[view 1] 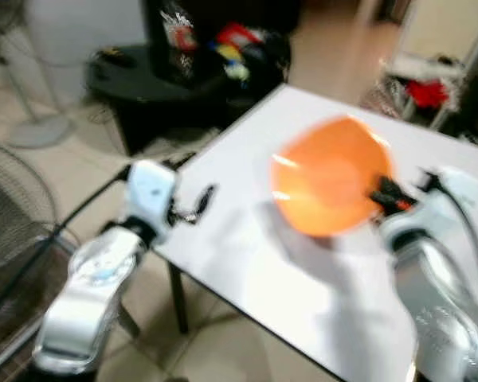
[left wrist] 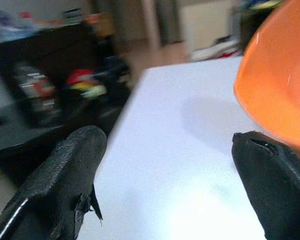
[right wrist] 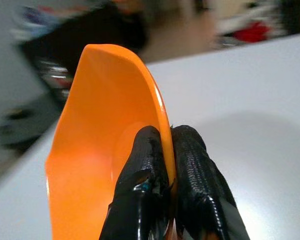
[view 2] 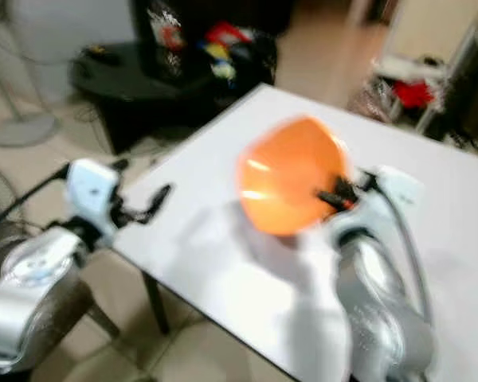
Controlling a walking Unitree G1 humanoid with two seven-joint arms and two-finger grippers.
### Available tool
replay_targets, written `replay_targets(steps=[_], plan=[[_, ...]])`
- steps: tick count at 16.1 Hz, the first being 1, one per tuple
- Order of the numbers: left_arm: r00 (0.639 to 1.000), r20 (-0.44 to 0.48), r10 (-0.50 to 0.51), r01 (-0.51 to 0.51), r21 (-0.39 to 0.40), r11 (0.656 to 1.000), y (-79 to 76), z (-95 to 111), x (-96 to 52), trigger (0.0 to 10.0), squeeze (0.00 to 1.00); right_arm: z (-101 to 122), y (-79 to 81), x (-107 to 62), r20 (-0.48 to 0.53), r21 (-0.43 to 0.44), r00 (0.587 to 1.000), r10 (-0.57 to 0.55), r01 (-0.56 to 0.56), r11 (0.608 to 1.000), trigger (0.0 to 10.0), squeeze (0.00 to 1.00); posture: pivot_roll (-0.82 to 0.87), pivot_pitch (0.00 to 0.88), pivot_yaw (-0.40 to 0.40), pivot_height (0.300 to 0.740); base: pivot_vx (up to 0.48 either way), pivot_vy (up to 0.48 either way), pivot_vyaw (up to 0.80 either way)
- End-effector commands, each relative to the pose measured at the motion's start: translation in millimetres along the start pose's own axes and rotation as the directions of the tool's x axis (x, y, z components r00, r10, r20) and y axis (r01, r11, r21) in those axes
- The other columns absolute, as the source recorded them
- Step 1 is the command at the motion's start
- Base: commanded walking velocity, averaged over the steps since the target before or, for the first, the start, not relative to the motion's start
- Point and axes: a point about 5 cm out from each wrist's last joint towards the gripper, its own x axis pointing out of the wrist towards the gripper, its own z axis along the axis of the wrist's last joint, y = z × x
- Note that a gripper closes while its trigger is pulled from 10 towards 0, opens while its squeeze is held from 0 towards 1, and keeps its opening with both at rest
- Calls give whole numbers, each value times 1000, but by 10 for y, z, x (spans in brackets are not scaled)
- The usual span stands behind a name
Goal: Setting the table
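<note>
An orange bowl (view 1: 331, 175) hangs tilted above the white table (view 1: 247, 263), its inside facing me. My right gripper (view 1: 388, 195) is shut on the bowl's rim at its right side; in the right wrist view the two black fingers (right wrist: 152, 165) pinch the thin orange edge (right wrist: 157, 107). My left gripper (view 1: 199, 203) is at the table's near left edge, open and holding nothing; in its wrist view the fingers (left wrist: 75, 160) stand wide apart, with the bowl (left wrist: 275, 85) beyond them.
A black low table (view 1: 143, 79) with colourful clutter (view 1: 231, 44) stands beyond the white table's far corner. A fan base (view 1: 36, 127) is on the floor at left. A rack with red things (view 1: 426, 87) stands at far right.
</note>
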Motion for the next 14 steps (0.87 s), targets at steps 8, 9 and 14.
replay_targets(steps=[8,9,14], plan=[[1000,-4,16,-16,28,999,37,-23,50,10000,0,94,-20,-105,32,21,999,-15,14,1000,10000,0,8,0,2,740,0,-60,-788],[1000,-3,14,-14,28,1000,33,-25,49,10000,0,106,-38,-90,33,20,999,-16,15,1000,10000,0,12,0,1,740,0,-480,-781],[1000,0,13,-13,31,999,18,-24,53,10000,0,188,-146,11,55,36,999,1,-3,999,10000,0,12,0,2,740,0,-480,-584]])
